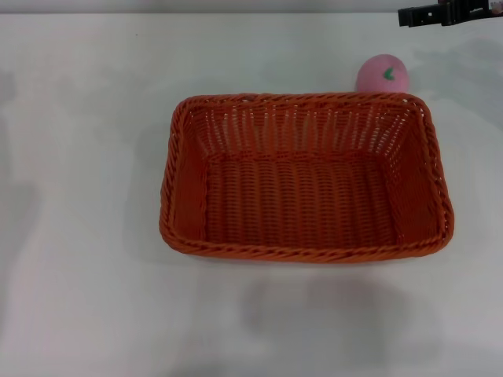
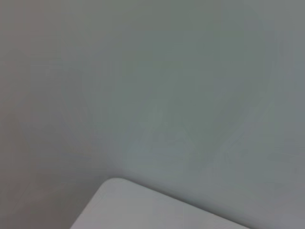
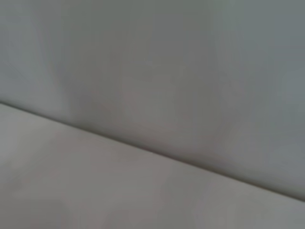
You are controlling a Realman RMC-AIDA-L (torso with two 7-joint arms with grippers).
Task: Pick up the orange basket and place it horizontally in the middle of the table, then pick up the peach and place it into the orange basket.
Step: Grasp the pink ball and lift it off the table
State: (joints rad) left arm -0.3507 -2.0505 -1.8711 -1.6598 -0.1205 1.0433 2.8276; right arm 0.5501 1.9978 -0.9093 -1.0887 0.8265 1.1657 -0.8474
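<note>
The orange basket point(image 1: 306, 177) lies lengthwise across the middle of the white table point(image 1: 78, 196), open side up and with nothing in it. The pink peach point(image 1: 383, 75) with its green leaf mark rests on the table just behind the basket's far right corner, touching or nearly touching the rim. My right gripper point(image 1: 416, 15) shows as a black piece at the top right edge of the head view, raised beyond and to the right of the peach, holding nothing visible. My left gripper is out of view.
The left wrist view shows only a rounded table corner point(image 2: 143, 205) against a grey background. In the right wrist view a table edge point(image 3: 143, 148) runs across in front of a grey background.
</note>
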